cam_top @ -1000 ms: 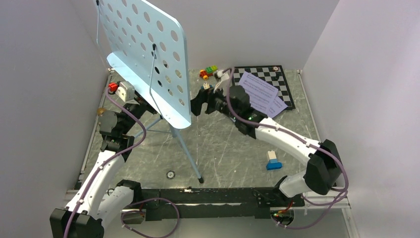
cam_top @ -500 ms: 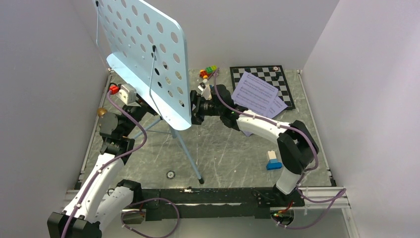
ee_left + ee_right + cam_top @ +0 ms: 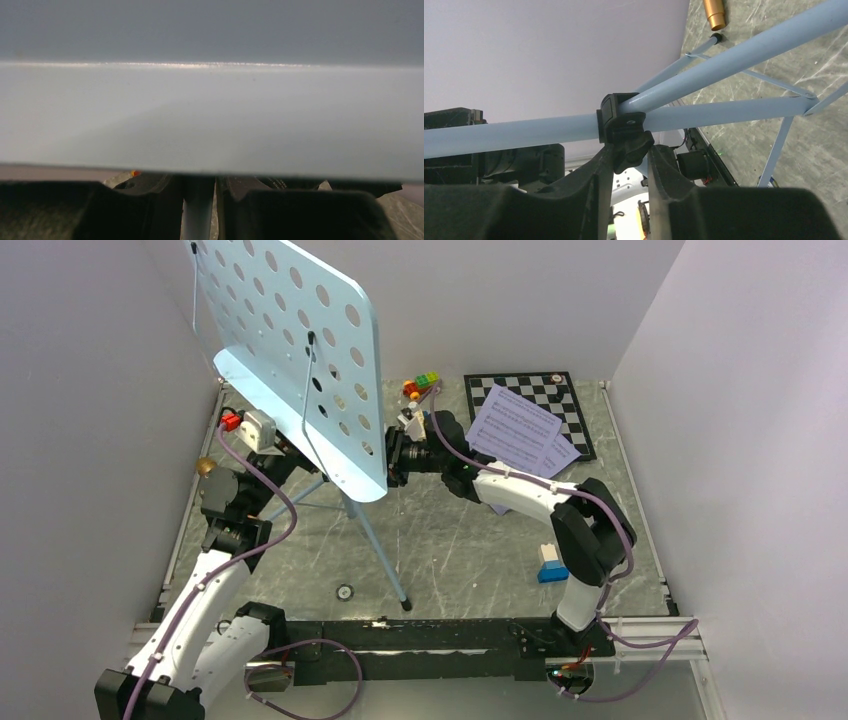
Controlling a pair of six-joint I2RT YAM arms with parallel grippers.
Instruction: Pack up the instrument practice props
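The light-blue music stand (image 3: 290,350) stands at the back left on its tripod legs (image 3: 385,555). My left gripper (image 3: 288,452) sits under the hole-punched desk, shut on the stand's pole (image 3: 197,212); the desk's ledge (image 3: 210,115) fills that wrist view. My right gripper (image 3: 393,462) reaches in from the right, and its fingers (image 3: 606,175) press both sides of the black clamp knob (image 3: 629,145) where the tubes meet. White sheet-music pages (image 3: 515,430) lie on the chessboard. The gold-brown microphone (image 3: 207,467) lies by the left wall, its end also in the right wrist view (image 3: 714,12).
The black-and-white chessboard (image 3: 555,390) lies at the back right, with the colourful toy brick car (image 3: 420,385) left of it. A blue and white brick (image 3: 550,565) sits front right. A small round disc (image 3: 345,592) lies near the front tripod foot (image 3: 405,605). Walls close in on both sides.
My right arm swung left, up to the stand, and its jaws closed from wide open onto the clamp knob. The left arm held still.
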